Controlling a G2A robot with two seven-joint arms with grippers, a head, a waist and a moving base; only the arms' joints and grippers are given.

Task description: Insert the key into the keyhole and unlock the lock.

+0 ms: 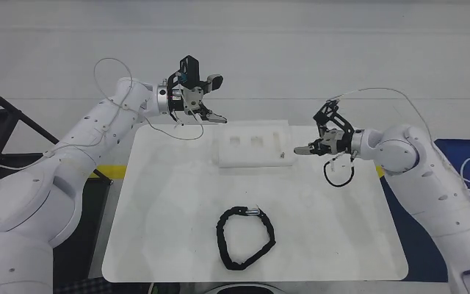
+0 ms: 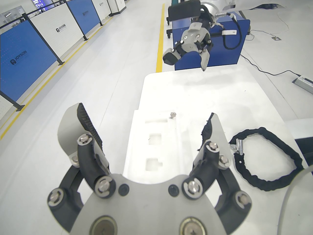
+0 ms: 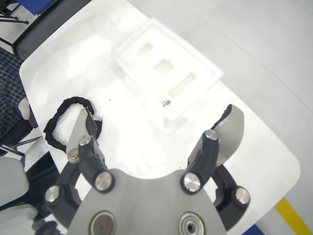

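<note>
The key (image 1: pixel 281 155) is seen lying on the right end of a white foam tray (image 1: pixel 250 158), on the flat face just beside the rightmost of three recesses, and it is touched by neither gripper. The tray is set at the far middle of the white table (image 1: pixel 169 220). The lock (image 1: pixel 245 237), a black sleeved chain closed into a loop, is laid near the middle of the near half of the table, well apart from the tray; its metal lock body (image 1: pixel 253 212) is placed at the far side of the loop.

The left gripper (image 1: pixel 213 116) is held above the far left corner of the table, just left of the tray, with its fingers (image 2: pixel 85 121) spread wide and nothing between them. The right gripper (image 1: pixel 302 150) is held just right of the tray's right end, near the key, its fingers (image 3: pixel 228 114) likewise spread apart and empty.

In the left wrist view, blue barrier panels (image 2: pixel 22 57) and white ones (image 2: pixel 61 25) are seen across the floor beyond the table; a logo with a short line of lettering is printed on each. No label can be made out on the key, lock or tray.
</note>
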